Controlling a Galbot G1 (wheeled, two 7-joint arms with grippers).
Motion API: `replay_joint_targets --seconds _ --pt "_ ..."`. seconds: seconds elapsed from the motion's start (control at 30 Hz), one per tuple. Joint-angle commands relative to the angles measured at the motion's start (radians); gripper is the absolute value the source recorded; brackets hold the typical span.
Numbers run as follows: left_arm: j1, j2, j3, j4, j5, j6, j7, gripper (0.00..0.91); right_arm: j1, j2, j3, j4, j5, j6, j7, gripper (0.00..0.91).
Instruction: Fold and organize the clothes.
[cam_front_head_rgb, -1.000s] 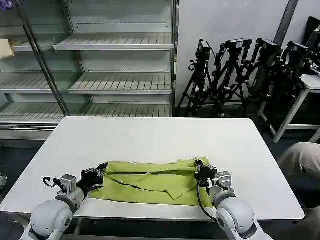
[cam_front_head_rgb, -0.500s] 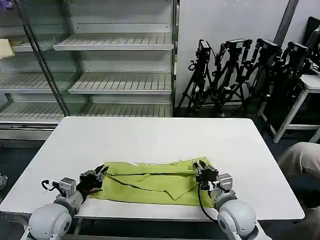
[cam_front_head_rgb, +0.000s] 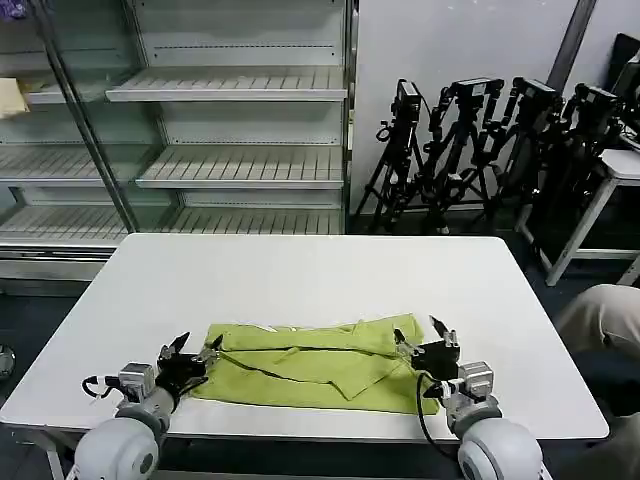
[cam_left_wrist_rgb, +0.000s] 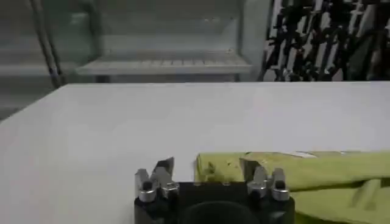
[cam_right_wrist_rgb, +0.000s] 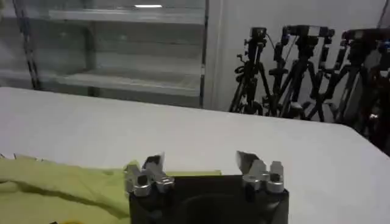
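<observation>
While both arms hover at the near edge of a white table (cam_front_head_rgb: 300, 270), a lime T-shirt (cam_front_head_rgb: 310, 365) lies across the front of it, already folded lengthwise into a long, rumpled band with a few loose flaps on top. At the band's left end, the left gripper (cam_front_head_rgb: 192, 352) has its fingers spread apart and holds nothing; the wrist camera shows the cloth's end lying just ahead of one finger. At the right end, the right gripper (cam_front_head_rgb: 428, 338) is likewise spread wide and empty, hovering beside the shirt's corner (its own camera shows the fabric just beyond one finger, with bare table past the other).

Judging by this, one lengthwise fold looks finished and the cloth released, so the task appears partway done. A sensible next move would call for a fresh grasp on one end of the band and carrying it over toward the other, keeping the thin fabric from bunching or sliding.
</observation>
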Motion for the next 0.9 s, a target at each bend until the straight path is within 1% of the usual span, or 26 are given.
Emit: replay_joint_targets --seconds 0.03,0.13,0.17,0.23,0.27,0.6,0.9 --pt "-0.005 -0.061 0.027 0.032 -0.133 -0.003 -0.155 0.907 -0.076 0.000 0.047 0.048 -0.019 0.028 -0.006 0.907" --pt "-0.023 -0.071 0.032 0.056 -0.141 0.002 -0.158 0.907 -0.076 0.005 0.043 0.048 -0.023 0.030 -0.006 0.907" --pt "-0.029 -0.075 0.034 0.064 -0.145 0.006 -0.158 0.877 -0.076 0.005 0.042 0.048 -0.024 0.031 -0.006 0.907" --pt "-0.031 -0.082 0.038 0.071 -0.159 0.012 -0.157 0.202 -0.074 0.006 0.041 0.044 -0.029 0.034 -0.005 0.907" --pt "-0.030 -0.086 0.041 0.073 -0.159 0.014 -0.158 0.010 -0.073 0.006 0.040 0.044 -0.029 0.034 -0.005 0.907" --pt "-0.007 -0.098 0.053 0.047 -0.167 0.016 -0.146 0.020 -0.066 0.011 0.034 0.029 -0.032 0.039 -0.004 0.907" --pt "-0.011 -0.091 0.044 0.047 -0.161 0.016 -0.139 0.020 -0.067 0.019 0.020 0.014 -0.043 0.046 -0.005 0.907"
